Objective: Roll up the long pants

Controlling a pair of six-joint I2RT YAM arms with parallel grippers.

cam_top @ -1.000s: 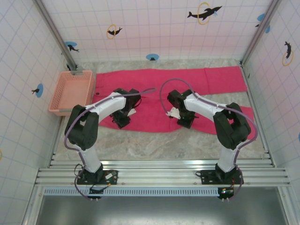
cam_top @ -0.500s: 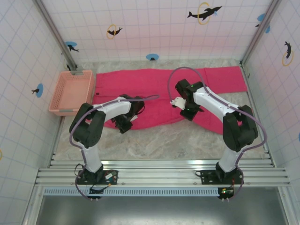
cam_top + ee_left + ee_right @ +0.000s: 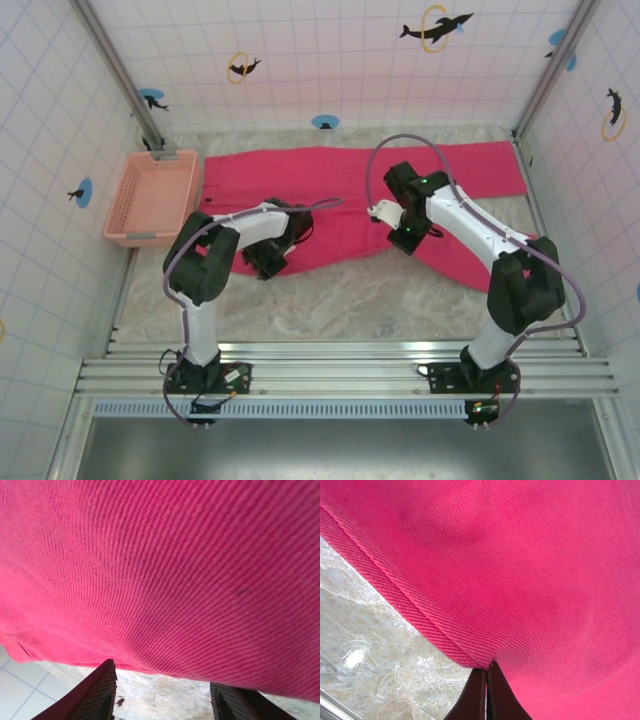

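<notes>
The long pants (image 3: 300, 180), gripped at the side edge of a leg.
Right end effector (image 3: 487, 676) pinches the side edge, fingers pressed together; left end effector (image 3: 162, 696) is half open, fabric perhaps touching.

1 pair long pants (image 3: 330, 180), pink-red, 2 legs; 1 basket (image 3: 125, 236), salmon lattice plastic; 2 robot arms (image 3: 465, 222), white, carrying 1 left gripper (image 3: 162, 692) and 1 right gripper (image 3: 487, 672); 1 table (image 3: 340, 295)
</notes>
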